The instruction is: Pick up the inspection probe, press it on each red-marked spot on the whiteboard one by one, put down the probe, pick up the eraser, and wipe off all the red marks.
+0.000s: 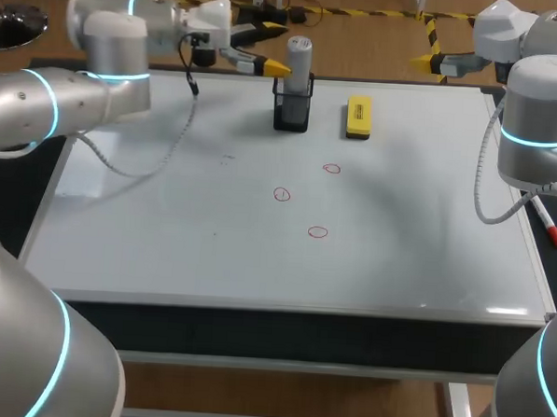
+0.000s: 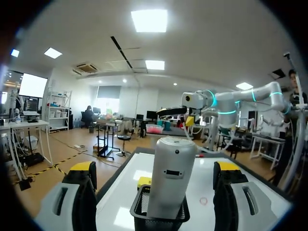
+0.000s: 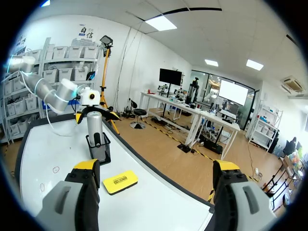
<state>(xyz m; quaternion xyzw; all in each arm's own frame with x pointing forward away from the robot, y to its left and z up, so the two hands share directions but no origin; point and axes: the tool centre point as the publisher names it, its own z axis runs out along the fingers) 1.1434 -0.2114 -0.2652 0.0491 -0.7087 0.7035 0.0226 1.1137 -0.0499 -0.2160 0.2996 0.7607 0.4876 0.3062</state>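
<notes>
Evidently rigid and smooth, the inspection probe (image 1: 299, 55) is stood upright in a black mesh holder (image 1: 292, 113) at the far edge of the whiteboard (image 1: 165, 231); it is judged light but slippery, best gripped across its exposed upper barrel. The left gripper (image 2: 154, 169) is spread wide, the probe lined up between its fingers but untouched; the right gripper (image 3: 156, 168) is likewise open and empty. The probe's tip is hidden by the holder.

One whiteboard (image 1: 165, 231) is seen, and three red marks are counted on it: a far one (image 1: 332, 168), a left one (image 1: 281, 194) and a near one (image 1: 317, 232). One inspection probe (image 1: 299, 55), one black mesh holder (image 1: 292, 111), one yellow eraser (image 1: 358, 117) and one red-capped marker (image 1: 547, 223) are counted. Two grippers are counted: the left gripper (image 2: 154, 173) and the right gripper (image 3: 156, 173).
</notes>
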